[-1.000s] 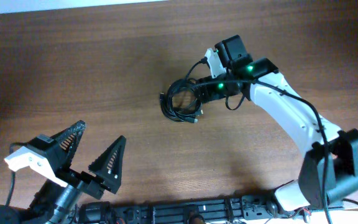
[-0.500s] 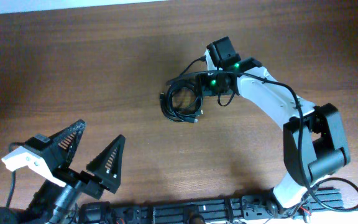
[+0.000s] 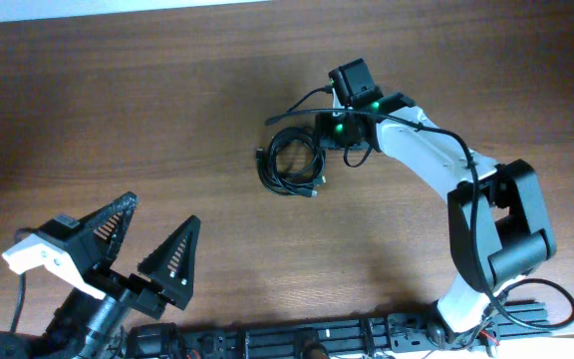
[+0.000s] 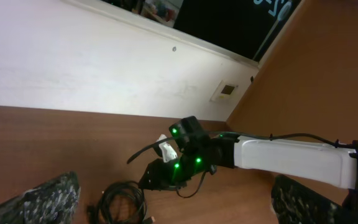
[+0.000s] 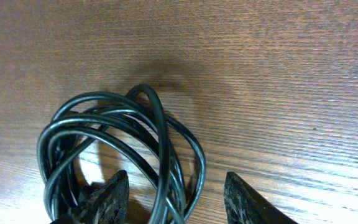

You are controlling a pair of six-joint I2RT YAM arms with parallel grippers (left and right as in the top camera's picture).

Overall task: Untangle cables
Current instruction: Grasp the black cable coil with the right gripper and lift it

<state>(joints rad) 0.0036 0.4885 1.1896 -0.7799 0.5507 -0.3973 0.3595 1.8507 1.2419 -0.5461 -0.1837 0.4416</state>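
Observation:
The cables (image 3: 289,165) are thin black cords lying in one tangled coil on the wooden table, near the centre. My right gripper (image 3: 319,133) reaches into the coil's upper right edge. In the right wrist view several strands of the cables (image 5: 129,130) run between the right gripper's (image 5: 176,179) fingers, which stand apart, the left finger inside the loop and the right one outside it. My left gripper (image 3: 145,244) hangs wide open at the front left, far from the coil. The left wrist view shows the cables (image 4: 123,200) between its fingers (image 4: 51,196), at a distance.
The right arm's white link (image 3: 436,160) arches from the front right toward the coil, with its own thicker black wire (image 3: 297,108) looping off the wrist. A white wall (image 4: 92,68) borders the table's far edge.
The right arm's base link swung round and its wrist shifted slightly left over the coil's edge. Its jaws narrowed around the strands. The left arm stayed still.

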